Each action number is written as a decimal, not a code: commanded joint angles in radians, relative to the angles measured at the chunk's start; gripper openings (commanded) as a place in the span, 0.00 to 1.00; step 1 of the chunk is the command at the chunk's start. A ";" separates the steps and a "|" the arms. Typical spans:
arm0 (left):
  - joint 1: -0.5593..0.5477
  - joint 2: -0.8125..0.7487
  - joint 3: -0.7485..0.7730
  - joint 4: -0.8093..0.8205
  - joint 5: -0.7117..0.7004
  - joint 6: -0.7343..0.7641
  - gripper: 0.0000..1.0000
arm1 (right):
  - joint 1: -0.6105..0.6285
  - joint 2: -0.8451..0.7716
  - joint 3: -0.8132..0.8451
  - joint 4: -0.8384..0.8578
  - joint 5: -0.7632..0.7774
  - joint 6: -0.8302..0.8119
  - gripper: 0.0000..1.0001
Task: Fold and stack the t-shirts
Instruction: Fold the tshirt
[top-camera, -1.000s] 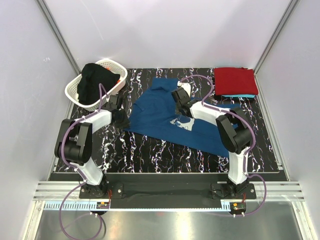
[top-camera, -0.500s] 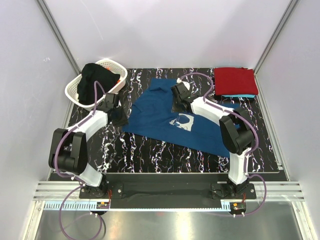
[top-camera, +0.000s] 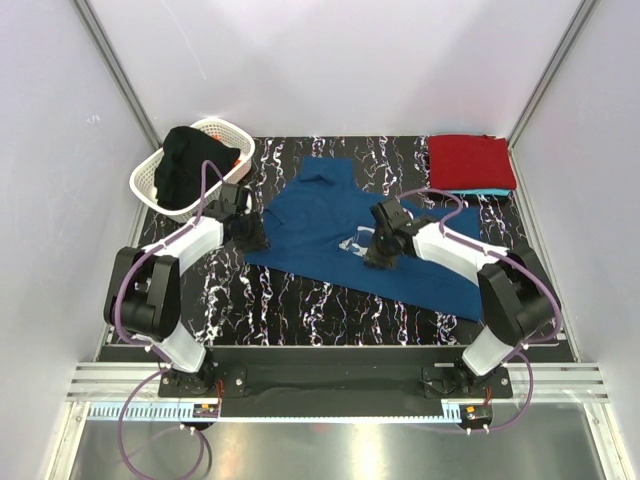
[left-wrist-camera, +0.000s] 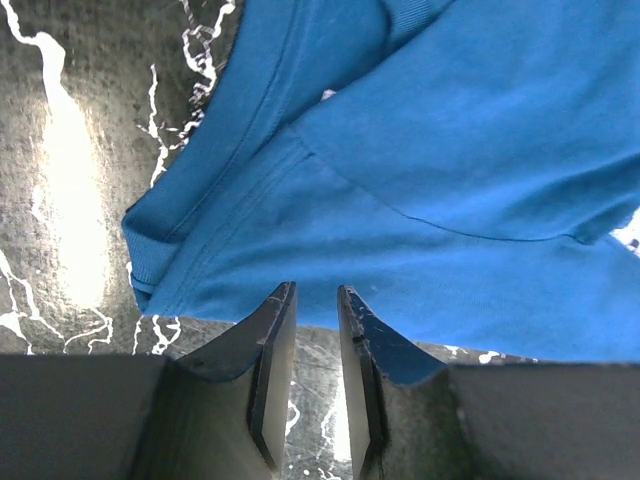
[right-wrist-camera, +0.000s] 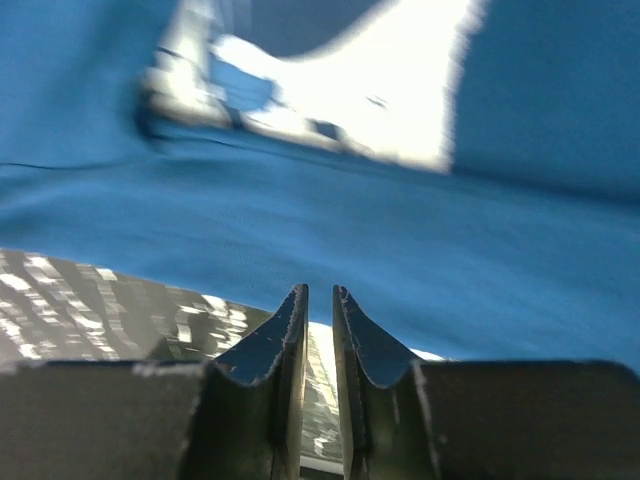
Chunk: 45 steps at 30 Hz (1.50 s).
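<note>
The navy blue t-shirt (top-camera: 318, 215) with a small white chest print (top-camera: 356, 241) lies spread out and rumpled in the middle of the table. My left gripper (top-camera: 256, 241) sits low at the shirt's left edge. Its jaws are nearly together and empty, and the hem (left-wrist-camera: 300, 290) lies just past the fingertips (left-wrist-camera: 282, 300). My right gripper (top-camera: 374, 258) hovers over the shirt, beside the print (right-wrist-camera: 370, 90). Its jaws are also nearly together and empty. The red t-shirt (top-camera: 470, 160) lies folded on the turquoise one (top-camera: 492, 190) at the back right.
A white lattice basket (top-camera: 150, 185) with a black cloth (top-camera: 195, 155) in it stands at the back left. The black marbled table (top-camera: 300, 300) shows in front of the shirt. Grey walls enclose the sides and back.
My right gripper has moved from the shirt's upper middle towards me, to beside the white print. My left gripper has shifted slightly right, to the shirt's left edge. The shirt lies flatter.
</note>
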 joint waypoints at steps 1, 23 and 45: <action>-0.004 0.052 -0.010 0.012 -0.009 0.007 0.27 | -0.012 -0.065 -0.056 -0.017 0.010 0.045 0.22; -0.010 -0.211 -0.260 -0.096 -0.275 -0.111 0.28 | -0.011 -0.266 -0.271 -0.141 0.077 -0.032 0.25; -0.010 -0.141 -0.153 -0.056 -0.149 -0.130 0.32 | -0.055 -0.157 -0.121 -0.194 0.111 0.014 0.24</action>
